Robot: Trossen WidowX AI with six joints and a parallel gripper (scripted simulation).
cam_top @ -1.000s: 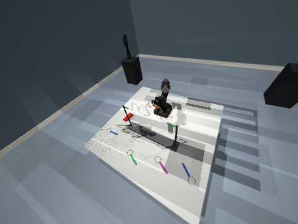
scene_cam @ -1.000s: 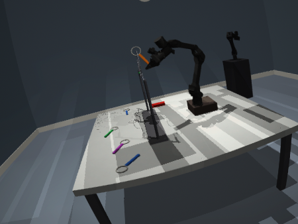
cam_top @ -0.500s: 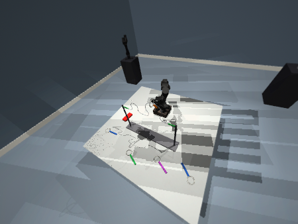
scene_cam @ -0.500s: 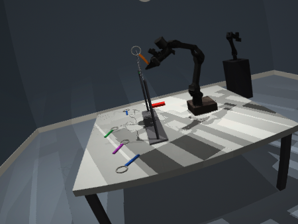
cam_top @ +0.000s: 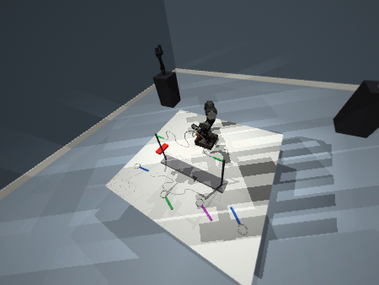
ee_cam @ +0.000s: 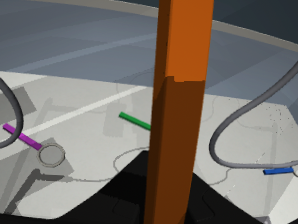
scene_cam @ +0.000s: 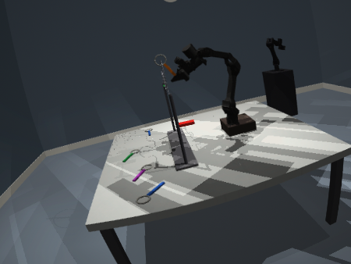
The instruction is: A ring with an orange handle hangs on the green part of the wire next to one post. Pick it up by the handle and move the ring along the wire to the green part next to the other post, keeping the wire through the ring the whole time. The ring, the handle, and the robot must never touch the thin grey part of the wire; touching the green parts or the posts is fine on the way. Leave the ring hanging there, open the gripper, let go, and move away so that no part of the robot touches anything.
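My gripper (scene_cam: 175,76) (ee_cam: 155,160) is shut on the orange handle (cam_top: 198,136) (scene_cam: 169,69) (ee_cam: 185,45), which slants up to the ring (scene_cam: 155,58). In the exterior view the ring is above the posts, with the top of the grey wire (scene_cam: 162,73) (ee_cam: 213,145) reaching into its outline; whether they touch cannot be told. The ring is out of the wrist view. In the top view the handle is between the green part (cam_top: 160,137) at the left post (cam_top: 161,147) and the green part (cam_top: 218,158) at the right post (cam_top: 222,173).
The posts stand on a dark base (cam_top: 191,173) (scene_cam: 180,148). A red block (cam_top: 162,148) (scene_cam: 186,123) lies near the left post. Loose rings with blue, green (cam_top: 168,202) (scene_cam: 128,157) and magenta (cam_top: 206,212) (scene_cam: 139,175) handles lie on the table. Wire crosses both sides of the wrist view.
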